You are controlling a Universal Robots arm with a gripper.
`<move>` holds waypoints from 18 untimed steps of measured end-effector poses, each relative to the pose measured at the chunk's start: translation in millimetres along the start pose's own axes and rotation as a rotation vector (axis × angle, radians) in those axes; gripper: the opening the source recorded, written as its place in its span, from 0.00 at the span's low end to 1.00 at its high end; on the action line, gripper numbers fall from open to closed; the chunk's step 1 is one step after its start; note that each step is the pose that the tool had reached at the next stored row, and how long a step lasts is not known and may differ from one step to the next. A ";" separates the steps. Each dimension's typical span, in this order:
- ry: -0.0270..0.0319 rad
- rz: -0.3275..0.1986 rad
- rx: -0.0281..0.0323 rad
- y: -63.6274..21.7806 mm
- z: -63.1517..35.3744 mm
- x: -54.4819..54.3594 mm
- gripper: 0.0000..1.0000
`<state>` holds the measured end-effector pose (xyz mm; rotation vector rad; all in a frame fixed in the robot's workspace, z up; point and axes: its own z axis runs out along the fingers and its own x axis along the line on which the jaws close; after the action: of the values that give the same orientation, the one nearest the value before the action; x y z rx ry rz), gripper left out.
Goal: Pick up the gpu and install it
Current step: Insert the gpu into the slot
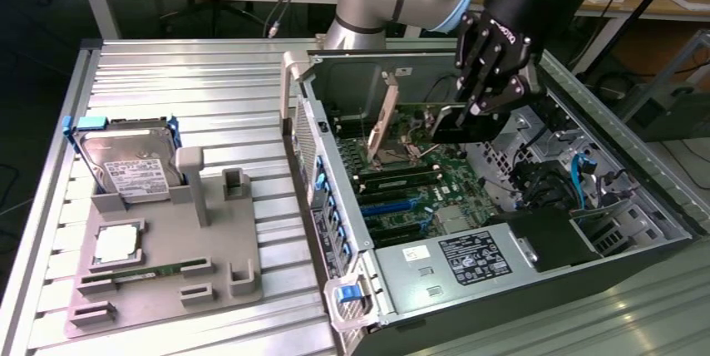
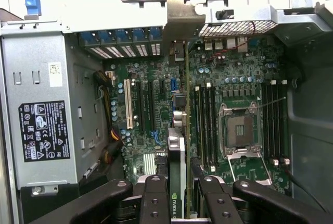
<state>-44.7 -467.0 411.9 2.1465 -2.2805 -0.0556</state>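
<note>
The gpu (image 1: 383,115) is a black and silver card standing on edge inside the open computer case (image 1: 649,231), above the motherboard (image 1: 427,177). My gripper (image 1: 466,127) reaches down into the case and is shut on the card's end. In the wrist view the gpu (image 2: 178,182) runs edge-on from between my fingers (image 2: 156,198) towards its metal bracket (image 2: 182,18) at the case's rear wall. It lies over the expansion slots (image 2: 139,104), beside the RAM slots (image 2: 205,120). Whether it sits in a slot I cannot tell.
On the exterior view's left, a grey fixture (image 1: 222,248) holds a hard drive (image 1: 133,165), a processor (image 1: 116,244) and a green RAM stick (image 1: 145,273). The power supply (image 1: 471,260) fills the case's near end. The CPU socket (image 2: 237,127) lies beside the card.
</note>
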 end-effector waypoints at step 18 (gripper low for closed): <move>0.0001 0.000 0.0000 -0.2 6.3 0.1 0.27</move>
<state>-44.7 -467.0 405.6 2.1466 -2.2803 -0.0555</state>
